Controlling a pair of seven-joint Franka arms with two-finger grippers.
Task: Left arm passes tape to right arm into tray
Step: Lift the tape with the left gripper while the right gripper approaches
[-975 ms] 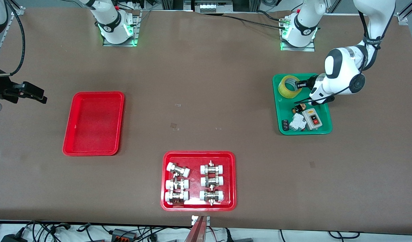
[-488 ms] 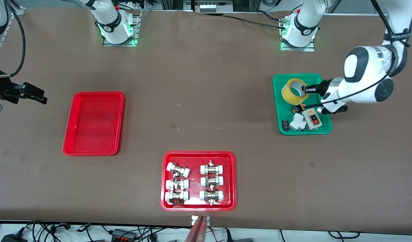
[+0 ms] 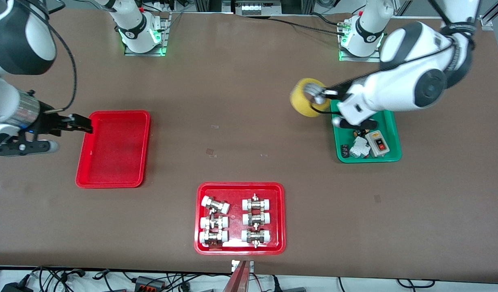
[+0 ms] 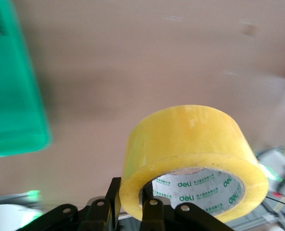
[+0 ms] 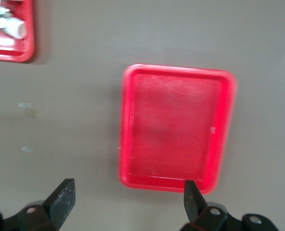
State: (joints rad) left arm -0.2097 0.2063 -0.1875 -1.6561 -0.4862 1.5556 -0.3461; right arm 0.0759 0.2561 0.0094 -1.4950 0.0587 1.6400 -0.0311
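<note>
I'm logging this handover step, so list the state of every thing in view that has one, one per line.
tape: held up off the table, over bare table beside the green tray
left gripper: shut on the tape's wall
right gripper: open, empty, over the plain red tray's edge
plain red tray: empty
green tray: holds small electrical parts
red tray with fittings: holds six fittings

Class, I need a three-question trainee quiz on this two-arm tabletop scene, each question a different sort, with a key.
1. True or false: the tape lies in the green tray.
2. Which gripper has its jaws open? A) left gripper B) right gripper
3. Fill in: the right gripper is at the edge of the plain ___ tray.

Key:
1. False; the left gripper holds it over bare table beside the green tray.
2. B
3. red
</note>
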